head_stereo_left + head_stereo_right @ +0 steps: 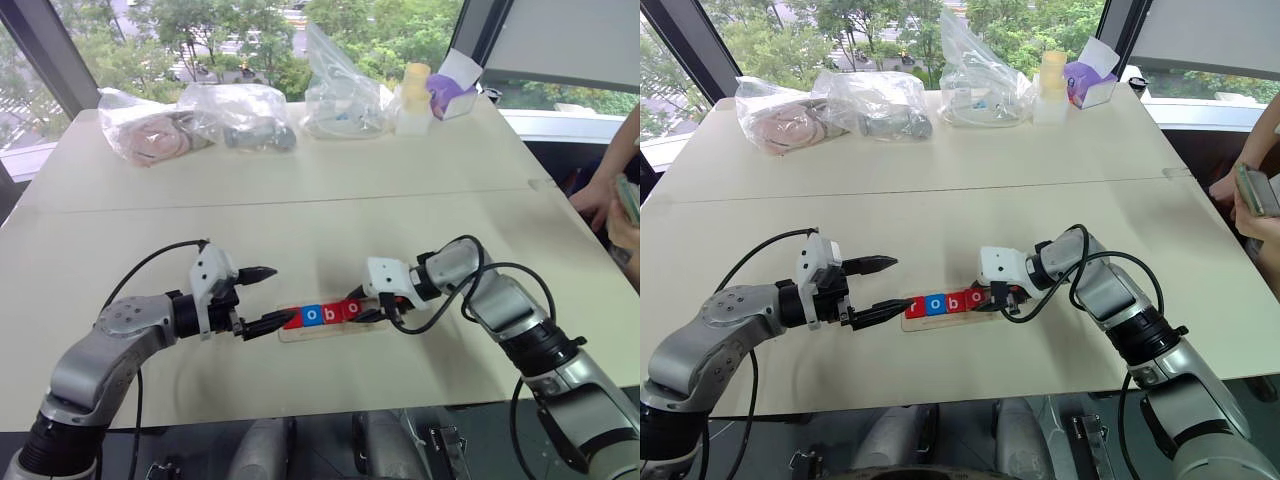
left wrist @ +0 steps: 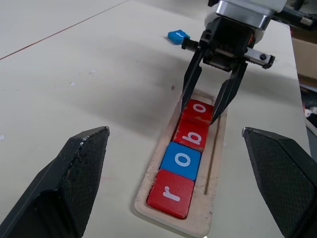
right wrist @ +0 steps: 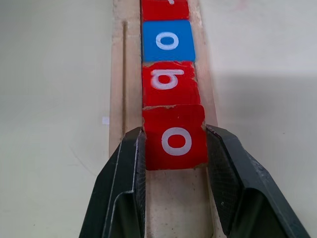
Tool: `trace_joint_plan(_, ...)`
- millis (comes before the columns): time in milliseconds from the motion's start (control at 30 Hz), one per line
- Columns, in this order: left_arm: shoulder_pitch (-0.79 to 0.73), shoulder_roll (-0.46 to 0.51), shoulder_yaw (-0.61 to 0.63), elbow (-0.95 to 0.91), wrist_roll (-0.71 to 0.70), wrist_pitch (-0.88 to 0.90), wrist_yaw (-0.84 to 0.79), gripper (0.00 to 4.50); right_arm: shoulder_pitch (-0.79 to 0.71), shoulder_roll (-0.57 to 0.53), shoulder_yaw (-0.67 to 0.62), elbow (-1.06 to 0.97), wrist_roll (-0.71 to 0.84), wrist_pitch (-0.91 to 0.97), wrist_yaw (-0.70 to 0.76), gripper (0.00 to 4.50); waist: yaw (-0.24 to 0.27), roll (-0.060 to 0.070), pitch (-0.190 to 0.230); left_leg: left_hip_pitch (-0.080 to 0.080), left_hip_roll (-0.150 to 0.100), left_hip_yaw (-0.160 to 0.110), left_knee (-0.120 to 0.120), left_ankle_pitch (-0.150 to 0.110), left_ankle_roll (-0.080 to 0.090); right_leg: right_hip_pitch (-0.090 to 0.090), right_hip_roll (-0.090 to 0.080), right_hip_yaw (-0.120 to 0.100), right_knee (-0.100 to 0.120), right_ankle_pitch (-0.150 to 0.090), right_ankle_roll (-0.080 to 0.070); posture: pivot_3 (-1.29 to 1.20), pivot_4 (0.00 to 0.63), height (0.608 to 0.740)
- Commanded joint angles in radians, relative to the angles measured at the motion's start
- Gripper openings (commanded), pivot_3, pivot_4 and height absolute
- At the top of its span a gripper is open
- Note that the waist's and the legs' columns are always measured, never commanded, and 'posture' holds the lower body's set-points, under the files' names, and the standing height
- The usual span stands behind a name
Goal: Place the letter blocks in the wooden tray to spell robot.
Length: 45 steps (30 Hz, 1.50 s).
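A: Left wrist view first: what does the left gripper do?

B: Its two black fingers are spread wide and hold nothing. They stand at the left end of the wooden tray, one on each side of it, and I cannot tell if they touch it.

A: And what lies in the tray?

B: Four letter blocks lie in the slot, touching in one row. From the left: a red r, a blue o, a red b and a red o.

A: Then the right gripper?

B: It pinches the red o, one finger pressed on each side edge of that tile. The tile sits in the slot just against the red b, and the slot beyond it at the right end is bare wood.

A: Any other tile?

B: One blue tile lies on the table, well apart from the tray, behind the right gripper
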Motion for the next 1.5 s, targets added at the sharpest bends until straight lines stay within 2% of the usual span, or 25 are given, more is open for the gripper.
trace_joint_plan(33, -0.001, 0.001, 0.022, -0.043, -0.011, -0.006, 0.007, 4.50, -0.020, 0.000, -0.004, -0.014, 0.003, -0.009, 0.009, 1.14, 0.000, 0.000, 0.000, 0.000, 0.000, 0.000, 0.000, 0.000, 0.000, 0.000, 0.000, 0.000, 0.000, 0.000, 0.000, 0.00, 0.150, 0.740)
trace_joint_plan(700, -0.014, -0.001, 0.018, -0.029, -0.007, -0.011, 0.014, 4.50, -0.028, 0.005, 0.002, -0.034, 0.006, 0.039, 0.039, 1.14, 0.000, 0.000, 0.000, 0.000, 0.000, 0.000, 0.000, 0.000, 0.000, 0.000, 0.000, 0.000, 0.000, 0.000, 0.000, 0.00, 0.150, 0.740)
trace_joint_plan(767, -0.014, -0.001, 0.018, -0.029, -0.008, -0.010, 0.015, 4.50, -0.028, 0.009, 0.000, -0.035, 0.009, 0.043, 0.035, 2.20, 0.000, 0.000, 0.000, 0.000, 0.000, 0.000, 0.000, 0.000, 0.000, 0.000, 0.000, 0.000, 0.000, 0.000, 0.000, 0.00, 0.150, 0.740)
trace_joint_plan(833, -0.013, -0.001, 0.018, -0.030, -0.008, -0.010, 0.015, 4.50, -0.031, 0.013, -0.002, -0.036, 0.010, 0.049, 0.030, 3.02, 0.000, 0.000, 0.000, 0.000, 0.000, 0.000, 0.000, 0.000, 0.000, 0.000, 0.000, 0.000, 0.000, 0.000, 0.000, 0.00, 0.150, 0.740)
trace_joint_plan(900, -0.013, -0.001, 0.018, -0.031, -0.009, -0.008, 0.015, 4.50, -0.036, 0.015, -0.005, -0.041, 0.011, 0.056, 0.029, 4.15, 0.000, 0.000, 0.000, 0.000, 0.000, 0.000, 0.000, 0.000, 0.000, 0.000, 0.000, 0.000, 0.000, 0.000, 0.000, 0.00, 0.150, 0.740)
trace_joint_plan(933, -0.014, -0.001, 0.017, -0.031, -0.010, -0.008, 0.014, 4.50, -0.040, 0.015, -0.012, -0.049, 0.016, 0.064, 0.029, 4.47, 0.000, 0.000, 0.000, 0.000, 0.000, 0.000, 0.000, 0.000, 0.000, 0.000, 0.000, 0.000, 0.000, 0.000, 0.000, 0.00, 0.150, 0.740)
trace_joint_plan(1233, -0.020, -0.004, 0.011, -0.028, -0.012, -0.004, 0.012, 4.50, -0.058, -0.002, -0.077, -0.114, 0.073, 0.146, 0.002, 4.47, 0.000, 0.000, 0.000, 0.000, 0.000, 0.000, 0.000, 0.000, 0.000, 0.000, 0.000, 0.000, 0.000, 0.000, 0.000, 0.00, 0.150, 0.740)
trace_joint_plan(1500, -0.035, -0.007, 0.004, -0.019, -0.007, -0.005, 0.007, 4.50, -0.045, -0.013, -0.056, -0.070, 0.056, 0.120, -0.004, 4.47, 0.000, 0.000, 0.000, 0.000, 0.000, 0.000, 0.000, 0.000, 0.000, 0.000, 0.000, 0.000, 0.000, 0.000, 0.000, 0.00, 0.150, 0.740)
